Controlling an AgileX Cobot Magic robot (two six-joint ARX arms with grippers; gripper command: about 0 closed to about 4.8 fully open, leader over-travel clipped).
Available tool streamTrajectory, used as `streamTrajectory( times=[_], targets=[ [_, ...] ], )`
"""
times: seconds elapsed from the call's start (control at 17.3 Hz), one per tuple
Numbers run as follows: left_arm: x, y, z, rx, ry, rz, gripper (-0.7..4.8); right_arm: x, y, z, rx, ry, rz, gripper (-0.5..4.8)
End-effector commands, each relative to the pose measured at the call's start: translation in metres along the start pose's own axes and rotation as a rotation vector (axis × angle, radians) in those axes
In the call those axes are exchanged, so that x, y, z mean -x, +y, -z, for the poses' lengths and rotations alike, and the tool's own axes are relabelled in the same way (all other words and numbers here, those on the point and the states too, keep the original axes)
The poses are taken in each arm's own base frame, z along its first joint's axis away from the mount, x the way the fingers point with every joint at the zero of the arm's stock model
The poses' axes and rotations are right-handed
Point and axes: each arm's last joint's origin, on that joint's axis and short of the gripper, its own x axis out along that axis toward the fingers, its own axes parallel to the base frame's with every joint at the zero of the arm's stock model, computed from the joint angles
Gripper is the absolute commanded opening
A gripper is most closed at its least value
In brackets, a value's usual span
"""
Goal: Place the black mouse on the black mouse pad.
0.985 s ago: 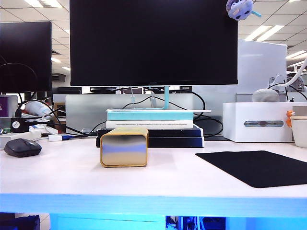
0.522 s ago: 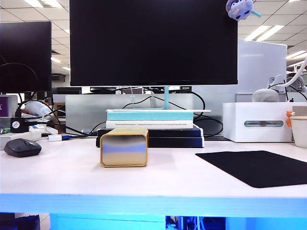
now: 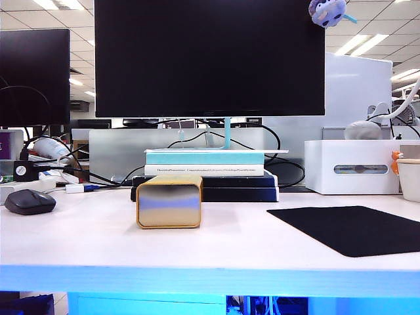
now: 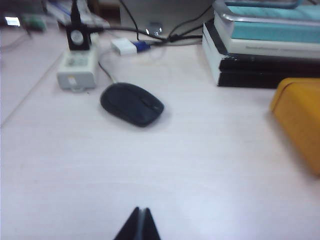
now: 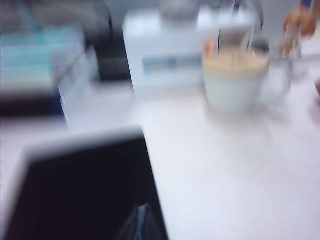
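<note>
A gold box stands before stacked books (under a dark monitor).

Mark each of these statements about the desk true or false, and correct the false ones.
1. The black mouse lies on the black mouse pad. False: it sits on bare table far left; the pad is right.
2. The left gripper is shut. True.
3. The gold box stands between mouse and pad. True.
4. The right gripper holds the mouse. False: it holds nothing, above the pad's edge.
5. The monitor is switched on. False: its screen is dark.
</note>
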Motion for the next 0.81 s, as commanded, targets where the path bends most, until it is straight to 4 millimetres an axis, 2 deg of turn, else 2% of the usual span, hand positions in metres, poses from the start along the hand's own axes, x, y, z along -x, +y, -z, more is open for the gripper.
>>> streamTrajectory(
  times=[0.06, 0.17, 0.23, 0.35, 0.46, 0.58, 0.64, 0.81],
  targets=[
    [0.022, 0.003, -0.065, 0.050, -0.184, -0.185, -0.06, 0.018, 0.009, -0.065, 0.017, -0.207, 0.027, -0.02],
    [0.021, 0.002, -0.101, 0.024, -0.192, -0.222, -0.06, 0.029, 0.014, -0.103, 0.103, -0.251, 0.036, -0.02],
    [0.014, 0.002, -0.119, 0.011, -0.168, -0.224, -0.06, 0.032, 0.017, -0.124, 0.102, -0.283, 0.049, -0.02],
    [-0.009, 0.001, -0.155, 0.004, -0.099, -0.225, -0.06, 0.033, 0.022, -0.161, 0.102, -0.315, 0.051, -0.02],
    [-0.037, 0.000, -0.189, 0.044, 0.025, -0.227, -0.06, 0.025, 0.026, -0.188, 0.103, -0.295, 0.045, -0.02],
    [-0.063, 0.000, -0.213, 0.031, 0.127, -0.227, -0.06, 0.016, 0.029, -0.202, 0.106, -0.265, 0.025, -0.02],
    [-0.087, -0.002, -0.227, 0.032, 0.188, -0.183, -0.06, 0.004, 0.031, -0.209, 0.112, -0.230, -0.023, -0.02],
    [-0.138, -0.004, -0.239, 0.138, 0.303, -0.112, -0.06, -0.027, 0.035, -0.221, 0.115, -0.105, -0.160, -0.02]
  ],
)
